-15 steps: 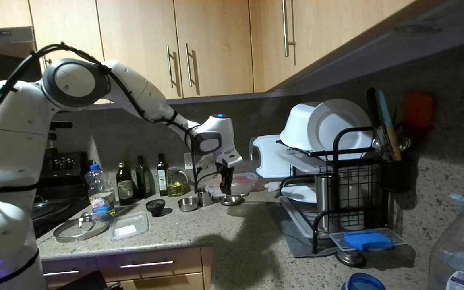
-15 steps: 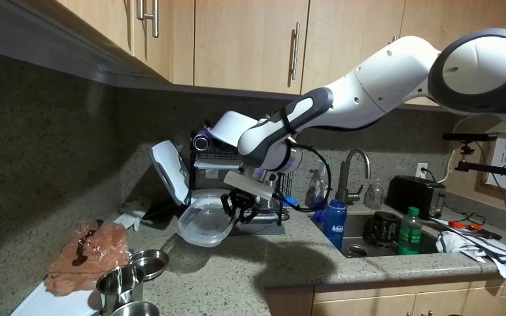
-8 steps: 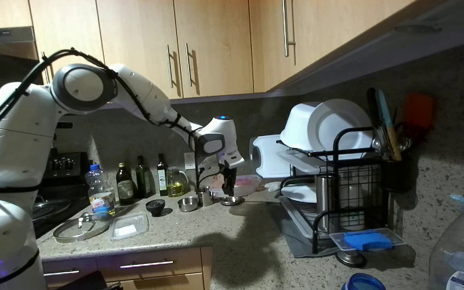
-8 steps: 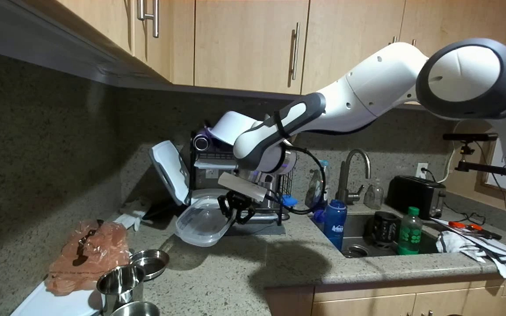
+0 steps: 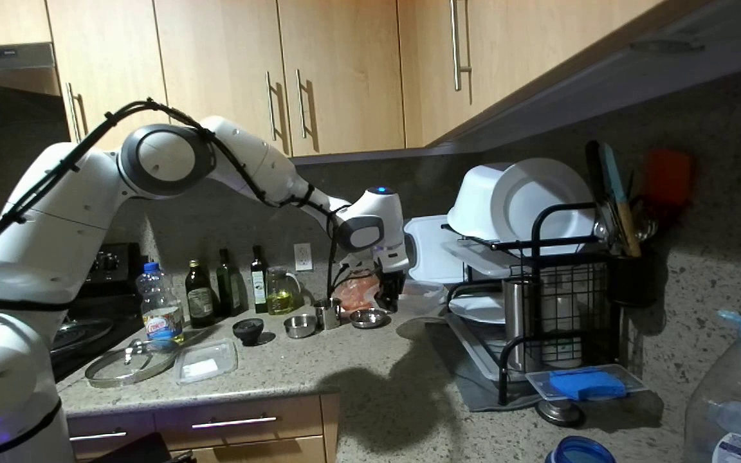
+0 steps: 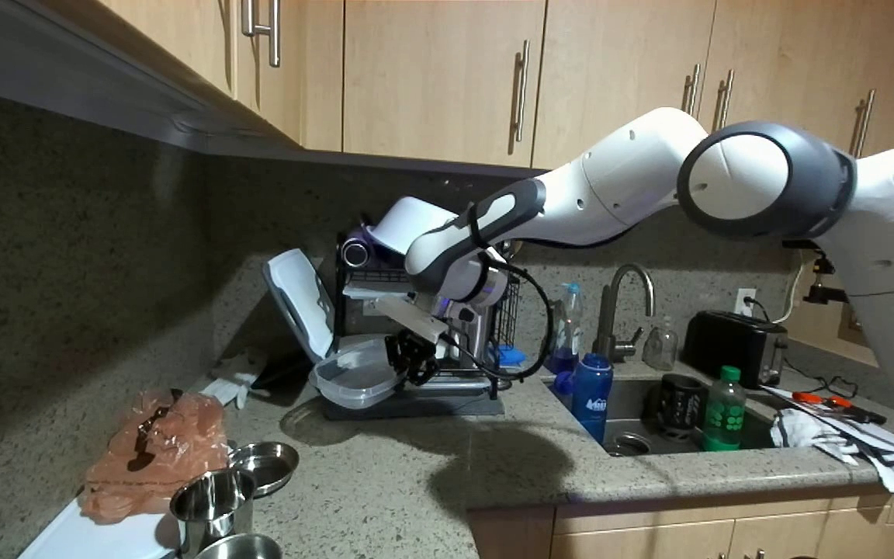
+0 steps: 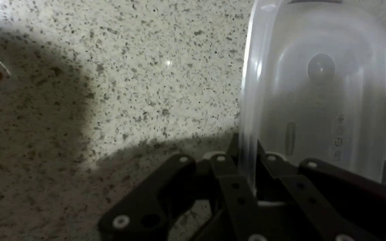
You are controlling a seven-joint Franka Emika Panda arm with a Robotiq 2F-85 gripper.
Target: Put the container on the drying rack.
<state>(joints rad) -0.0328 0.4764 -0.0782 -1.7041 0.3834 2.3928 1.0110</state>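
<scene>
The clear plastic container [image 7: 317,93] fills the right of the wrist view. My gripper [image 7: 247,147] is shut on its near side wall, one finger on each side. In both exterior views the gripper [image 5: 388,292] [image 6: 410,357] holds the container [image 5: 423,297] [image 6: 358,380] above the counter, in front of the drying rack. The container looks open side up and a little tilted. The black wire drying rack [image 5: 503,379] stands on its grey base tray [image 6: 447,407]. A black utensil basket [image 5: 631,283] hangs at its side. The arm partly hides the rack in an exterior view.
The rack holds a white bowl [image 5: 473,202] and a white plate [image 5: 554,199] on top, and a plate [image 5: 480,308] below. A white board [image 6: 299,303] leans beside it. Metal cups [image 6: 265,466] and an orange bag [image 6: 160,458] lie nearby. The sink holds bottles.
The arm has reached farther out and lowered at its elbow. The gripper has carried the container toward the drying rack, rightward in an exterior view. The grip is unchanged.
</scene>
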